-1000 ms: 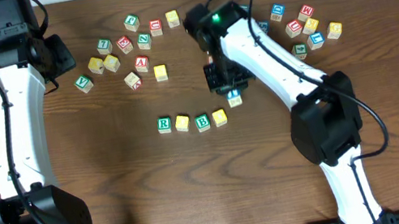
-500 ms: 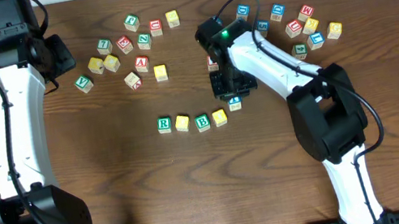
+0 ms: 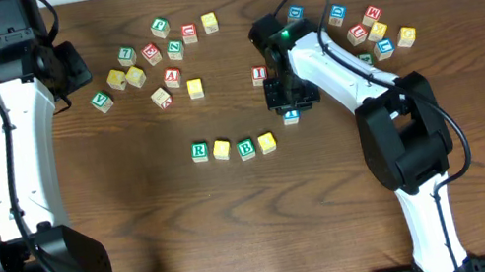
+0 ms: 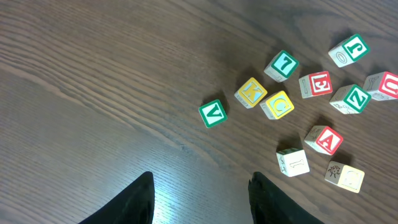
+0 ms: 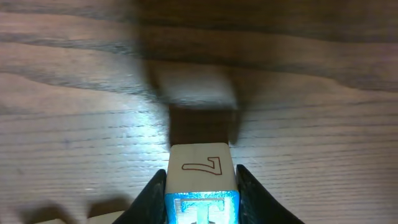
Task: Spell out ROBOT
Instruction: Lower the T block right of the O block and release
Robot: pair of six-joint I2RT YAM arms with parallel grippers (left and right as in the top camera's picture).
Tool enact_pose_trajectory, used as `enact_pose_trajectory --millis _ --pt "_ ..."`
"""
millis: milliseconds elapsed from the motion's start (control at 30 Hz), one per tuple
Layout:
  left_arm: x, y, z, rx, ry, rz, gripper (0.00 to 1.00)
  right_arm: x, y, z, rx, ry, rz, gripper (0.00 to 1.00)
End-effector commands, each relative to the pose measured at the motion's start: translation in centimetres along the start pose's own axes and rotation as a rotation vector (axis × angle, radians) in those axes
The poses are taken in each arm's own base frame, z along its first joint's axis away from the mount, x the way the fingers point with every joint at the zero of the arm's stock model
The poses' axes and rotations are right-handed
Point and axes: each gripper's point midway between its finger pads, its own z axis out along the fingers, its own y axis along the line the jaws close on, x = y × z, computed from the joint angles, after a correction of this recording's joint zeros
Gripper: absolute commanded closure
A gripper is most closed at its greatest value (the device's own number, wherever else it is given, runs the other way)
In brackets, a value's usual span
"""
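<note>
Overhead: small wooden cube with a blue T (image 3: 291,116), half hidden under the right gripper (image 3: 288,106). It sits just right of and above the left-to-right row of green-R cube (image 3: 199,151), yellow cube (image 3: 222,149), green-B cube (image 3: 246,148) and second yellow cube (image 3: 267,143). Right wrist: T face towards the lens, cut off below. The fingers flank its sides; pinching or loose cannot be told. Left gripper (image 4: 200,180): spread, empty.

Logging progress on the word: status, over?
Left gripper open, empty. Right gripper opening around T block. T block right of the row's last yellow block, out of line. Nothing between them.
</note>
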Motion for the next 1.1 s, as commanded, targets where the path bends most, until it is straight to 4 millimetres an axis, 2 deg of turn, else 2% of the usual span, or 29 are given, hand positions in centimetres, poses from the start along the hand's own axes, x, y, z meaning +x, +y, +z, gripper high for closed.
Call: enact_pose_trajectory --millis 0,367,500,600,733,933,1067 --pt "0.1 0.3 -0.3 -0.010 -0.004 0.015 0.52 0.1 -1.5 1.0 0.073 0.003 0.011 0.71" --pt "0.1 0.3 -0.3 -0.010 -0.004 0.015 0.52 0.5 -1.3 0.9 0.059 0.022 -0.007 0.66" --pt "0.1 0.3 -0.3 -0.010 -0.004 0.015 0.51 0.4 -1.2 0.3 0.050 0.009 -0.007 0.59" --pt "0.1 0.3 -0.3 -0.010 -0.004 0.015 0.51 0.0 -1.0 -1.2 0.033 -0.026 -0.007 0.46" --pt "0.1 0.3 -0.3 -0.009 -0.004 0.015 0.52 -0.6 -0.7 -4.1 -0.002 -0.099 -0.008 0.38" --pt "0.1 0.3 -0.3 -0.010 -0.004 0.015 0.51 -0.8 -0.5 -9.0 -0.050 -0.198 -0.019 0.36" --pt "0.1 0.3 -0.3 -0.010 -0.004 0.015 0.51 0.0 -0.6 -10.3 -0.058 -0.200 -0.025 0.37"
